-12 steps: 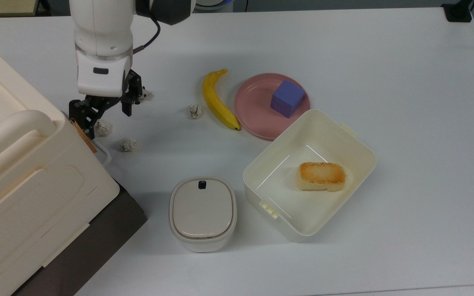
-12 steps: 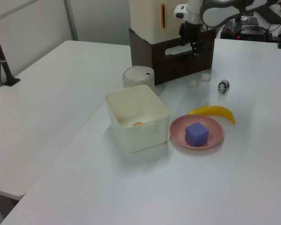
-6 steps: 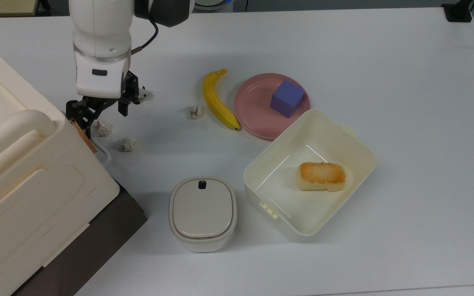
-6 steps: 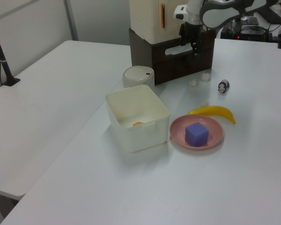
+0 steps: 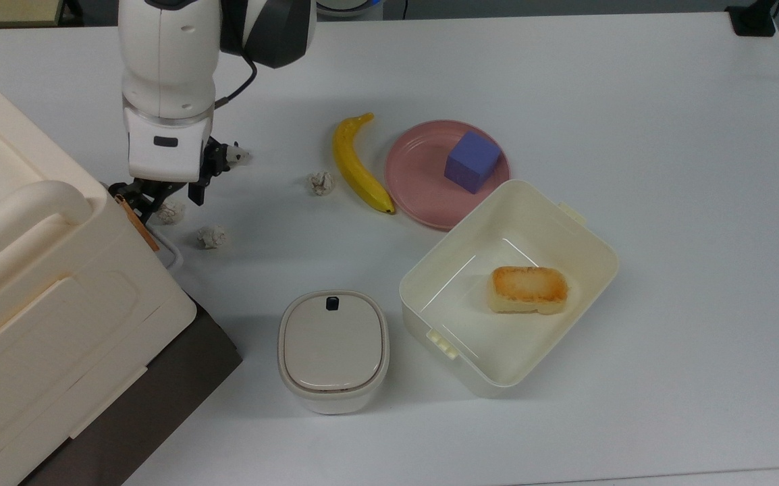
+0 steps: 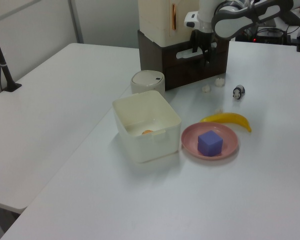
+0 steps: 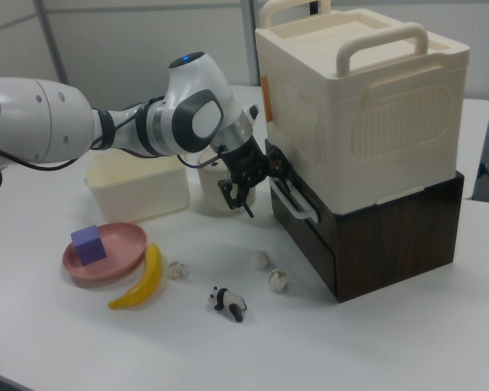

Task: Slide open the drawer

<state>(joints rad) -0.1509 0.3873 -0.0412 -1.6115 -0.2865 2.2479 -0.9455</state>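
Your gripper (image 7: 257, 181) sits right at the white loop handle (image 7: 292, 198) of the drawer (image 7: 306, 224), fingers spread apart, one on each side of the handle's upper end. The drawer is at the right view's right, in the dark base under the cream cabinet (image 7: 363, 102), and looks shut.

A white desk (image 5: 632, 101) carries everything, and in the left view a second white desk (image 6: 45, 115) stands just beside it with a narrow seam between them. Behind them runs a pale grey wall (image 7: 130, 41) with a thin upright post (image 6: 75, 21). A black clamp (image 5: 754, 20) grips the desk's far edge at the top view's right.
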